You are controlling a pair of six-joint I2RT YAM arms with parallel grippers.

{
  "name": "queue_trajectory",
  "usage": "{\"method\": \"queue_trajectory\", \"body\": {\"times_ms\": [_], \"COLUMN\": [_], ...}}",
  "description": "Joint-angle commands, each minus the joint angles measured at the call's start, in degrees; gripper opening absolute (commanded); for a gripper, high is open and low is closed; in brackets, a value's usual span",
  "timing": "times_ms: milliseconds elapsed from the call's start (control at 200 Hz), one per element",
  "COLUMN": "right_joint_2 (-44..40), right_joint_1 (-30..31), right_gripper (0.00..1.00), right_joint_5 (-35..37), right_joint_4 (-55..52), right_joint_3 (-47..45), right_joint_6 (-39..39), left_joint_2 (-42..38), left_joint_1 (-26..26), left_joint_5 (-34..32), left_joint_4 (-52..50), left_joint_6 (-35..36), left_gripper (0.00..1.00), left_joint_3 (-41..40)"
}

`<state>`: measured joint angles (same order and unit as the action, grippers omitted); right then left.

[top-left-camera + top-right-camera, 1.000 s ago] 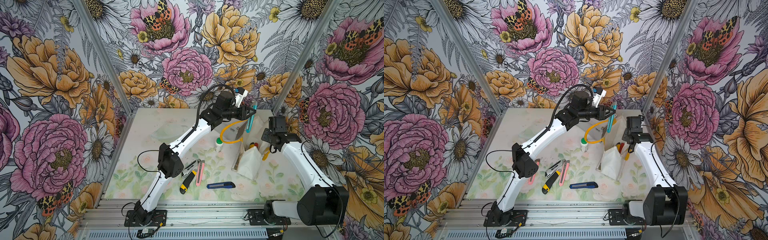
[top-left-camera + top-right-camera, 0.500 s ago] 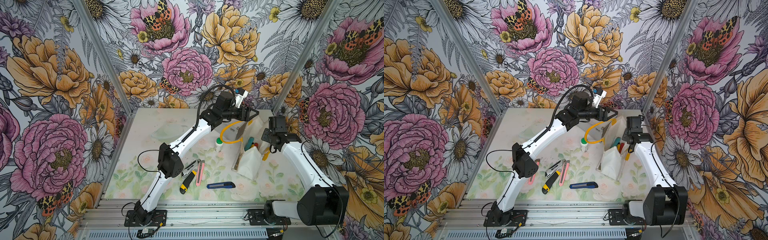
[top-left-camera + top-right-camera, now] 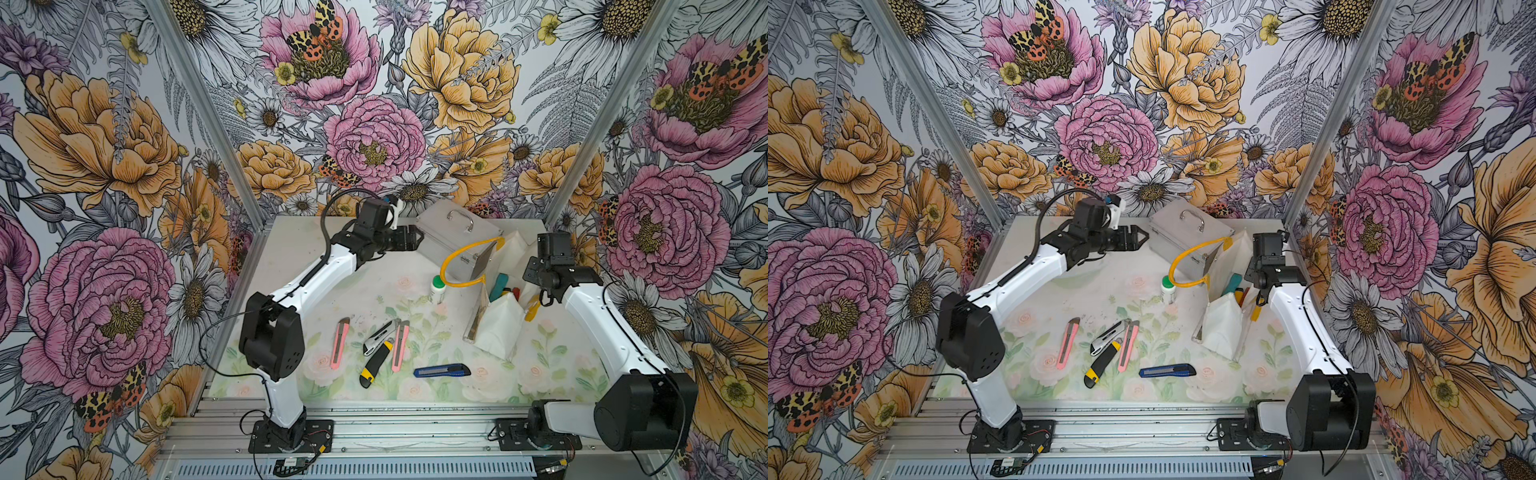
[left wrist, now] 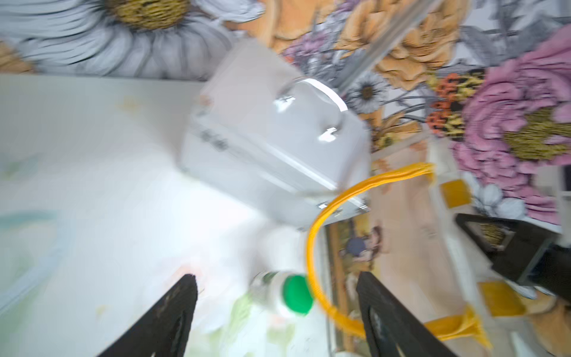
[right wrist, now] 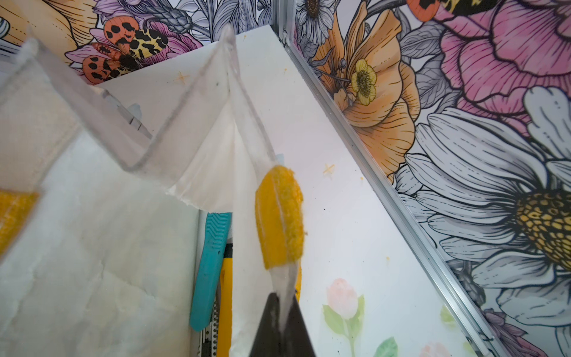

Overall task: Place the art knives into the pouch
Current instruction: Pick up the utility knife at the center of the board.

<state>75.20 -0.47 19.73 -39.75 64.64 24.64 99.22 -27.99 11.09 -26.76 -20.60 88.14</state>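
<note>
The pouch (image 3: pixel 500 324) (image 3: pixel 1223 328) is a white fabric bag with yellow loop handles (image 3: pixel 446 257), standing open at the right of the table. A teal art knife (image 3: pixel 497 286) (image 3: pixel 1232 284) (image 5: pixel 211 265) stands inside it beside yellow and red handles. My right gripper (image 3: pixel 540 296) (image 5: pixel 282 304) is shut on the pouch's white rim just below a yellow handle end (image 5: pixel 279 216). Over the table's back, left of the pouch, hangs my left gripper (image 3: pixel 419 239) (image 3: pixel 1142 237) (image 4: pixel 276 276), open and with nothing in it.
A silver metal case (image 3: pixel 453 237) with a handle stands behind the pouch. A green-capped white bottle (image 3: pixel 437 289) lies left of it. On the front mat lie two pink knives (image 3: pixel 340 343) (image 3: pixel 400 347), a silver one (image 3: pixel 380 332), a yellow-black one (image 3: pixel 376 363) and a blue one (image 3: pixel 442 370).
The left gripper opened and let go of the teal knife, which dropped into the pouch. It then drew back to the left. The right gripper kept its hold.
</note>
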Motion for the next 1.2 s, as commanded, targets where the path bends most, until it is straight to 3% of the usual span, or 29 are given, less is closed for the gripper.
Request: {"method": "queue_trajectory", "body": {"times_ms": [0,185,330,676,791,1061,1196], "right_joint_2": [1.6,4.3,4.9,3.5,3.4,3.0,2.5], "right_joint_1": [-0.5,-0.2,-0.2,-0.1,-0.1,0.0,-0.1], "right_gripper": [0.00,0.00,0.00,0.00,0.00,0.00,0.00], "right_joint_5": [0.9,-0.4,-1.3,-0.9,-1.0,-0.7,-0.3], "right_joint_4": [1.2,1.8,1.9,1.9,1.9,1.8,1.9], "right_joint_3": [0.7,2.5,3.0,2.2,2.2,2.4,2.1], "right_joint_6": [1.3,1.9,2.4,2.8,2.9,2.5,2.4], "left_joint_2": [-8.1,-16.8,-17.8,-14.7,-14.5,-10.6,-9.2], "left_joint_1": [-0.5,3.3,4.3,4.3,4.4,4.4,4.3], "left_joint_5": [-13.0,-14.2,-15.9,-18.1,-17.8,-16.4,-16.3], "left_joint_4": [-9.5,-12.1,-12.1,-11.4,-10.3,-8.4,-8.3], "left_joint_6": [3.5,-2.5,-4.9,-7.2,-8.4,-9.4,-9.3], "left_gripper": [0.84,0.84,0.84,0.78,0.69,0.61,0.51], "left_joint_3": [-9.1,-26.4,-32.5,-40.4,-42.1,-42.1,-41.7]}}
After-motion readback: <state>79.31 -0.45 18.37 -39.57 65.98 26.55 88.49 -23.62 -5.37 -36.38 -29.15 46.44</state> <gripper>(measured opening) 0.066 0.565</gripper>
